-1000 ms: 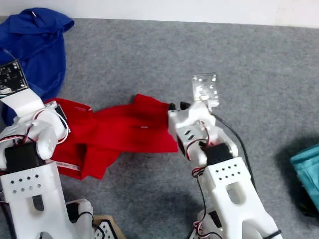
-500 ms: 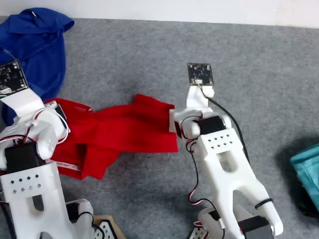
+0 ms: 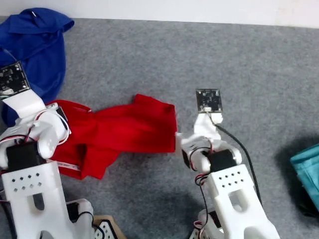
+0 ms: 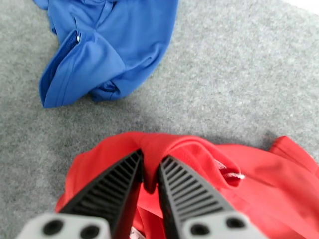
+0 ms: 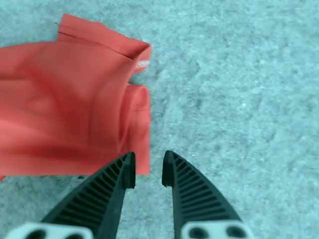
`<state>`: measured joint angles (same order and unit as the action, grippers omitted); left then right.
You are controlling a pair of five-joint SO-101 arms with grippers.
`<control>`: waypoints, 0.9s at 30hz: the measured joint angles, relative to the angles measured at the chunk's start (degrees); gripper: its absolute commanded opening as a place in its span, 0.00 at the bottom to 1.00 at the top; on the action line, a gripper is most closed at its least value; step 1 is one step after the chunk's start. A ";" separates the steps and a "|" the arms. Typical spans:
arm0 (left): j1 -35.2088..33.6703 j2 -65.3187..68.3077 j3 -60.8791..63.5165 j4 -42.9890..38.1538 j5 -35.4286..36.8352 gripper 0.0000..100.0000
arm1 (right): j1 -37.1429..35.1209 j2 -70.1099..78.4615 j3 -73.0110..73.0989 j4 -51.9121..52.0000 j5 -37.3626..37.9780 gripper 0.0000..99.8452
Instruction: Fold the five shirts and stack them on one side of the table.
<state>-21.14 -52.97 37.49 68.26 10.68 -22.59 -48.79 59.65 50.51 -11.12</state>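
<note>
A crumpled red shirt [image 3: 124,130] lies left of the table's middle. My left gripper [image 4: 149,164] sits at its left end, shut on a raised fold of the red shirt [image 4: 189,149]. My right gripper [image 5: 148,158] hovers at the red shirt's [image 5: 70,99] right-hand corner, its fingers a little apart, with the cloth's edge and grey table showing between them. A blue shirt [image 3: 40,45] lies bunched at the far left corner, and it also appears beyond the left gripper as the blue shirt [image 4: 104,45]. A teal shirt [image 3: 308,169] pokes in at the right edge.
The grey felt table top [image 3: 259,64] stretches bare across the far side and to the right of the red shirt. The left arm's white body [image 3: 30,184] stands over the near left. The right arm [image 3: 229,189] fills the near centre.
The right arm reached out past the red shirt's right edge, then drew back toward the near side. The shirt's right edge shifted slightly. The left arm stayed put.
</note>
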 measured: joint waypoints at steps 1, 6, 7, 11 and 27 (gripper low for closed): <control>0.00 0.00 0.00 0.00 0.00 0.01 | -0.70 2.20 -0.18 0.00 0.00 0.11; 0.00 0.00 0.26 0.00 0.00 0.01 | -2.29 15.56 -5.71 -1.58 0.00 0.11; 0.00 0.00 0.26 0.00 0.00 0.01 | -2.37 18.20 -6.95 -2.55 0.00 0.11; 0.00 0.00 0.26 0.00 0.00 0.01 | -2.37 26.81 -10.99 -6.59 0.00 0.11; 0.00 0.00 1.67 -0.09 0.00 0.01 | -2.37 40.62 -17.85 -12.22 3.25 0.21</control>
<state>-21.14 -52.97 39.16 68.18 10.68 -24.97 -8.18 41.80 38.29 -7.87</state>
